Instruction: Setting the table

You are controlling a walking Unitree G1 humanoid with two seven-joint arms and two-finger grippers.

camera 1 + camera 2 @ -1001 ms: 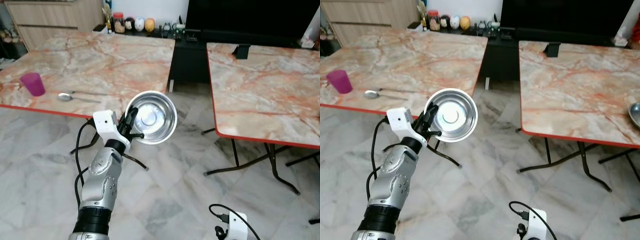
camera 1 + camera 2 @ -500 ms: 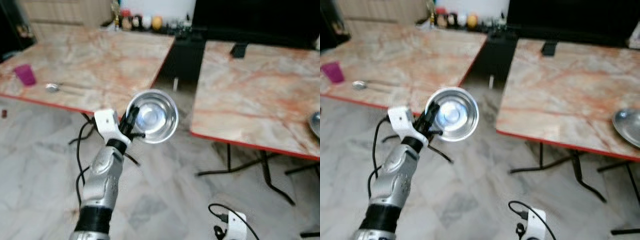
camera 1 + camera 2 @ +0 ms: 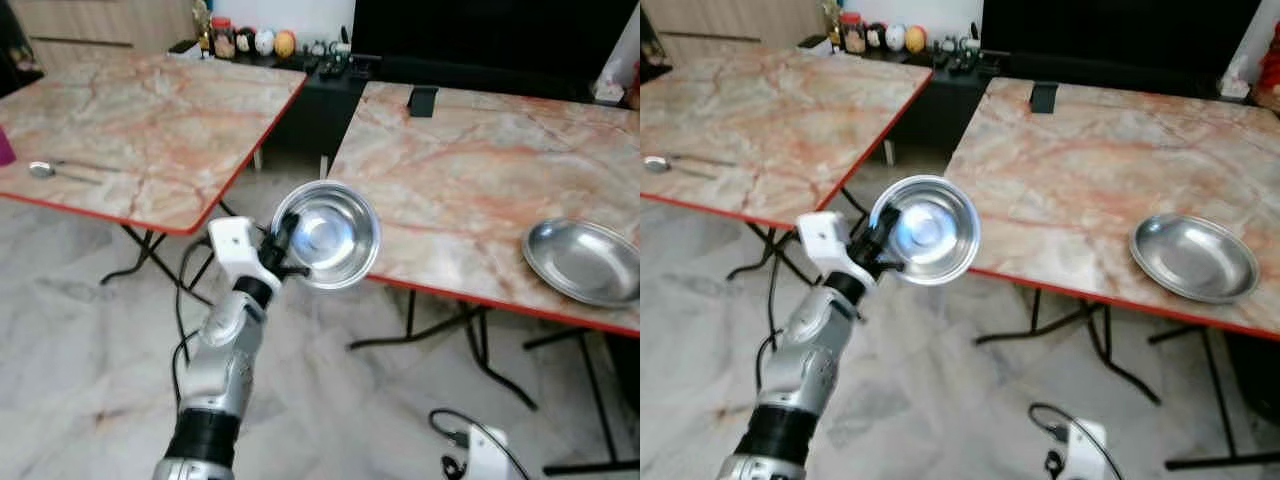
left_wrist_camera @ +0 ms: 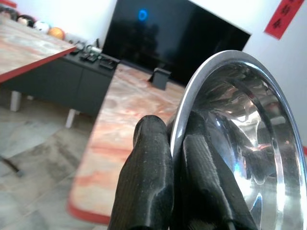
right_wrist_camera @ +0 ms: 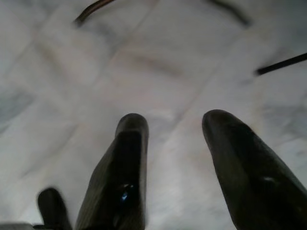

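- Left gripper (image 3: 283, 243) pinches bowl (image 3: 327, 234) rim, held tilted for carrying toward tabletop (image 3: 470, 190) beside plate (image 3: 583, 261).
- Right gripper (image 5: 172, 143) idle, fingers apart.

Floor (image 3: 70, 330): pale grey-veined marble tiles, reflecting soft daylight. Two folding tables (image 3: 140, 110) (image 3: 480, 190) with orange-veined marble tops, red edging and black legs are standing side by side, a gap running between them. Behind the gap a low dark cabinet (image 3: 310, 100) is sitting against a white wall (image 4: 72, 19), carrying a large black TV screen (image 3: 480, 40). Wooden drawers (image 3: 100, 25) are showing at far left.
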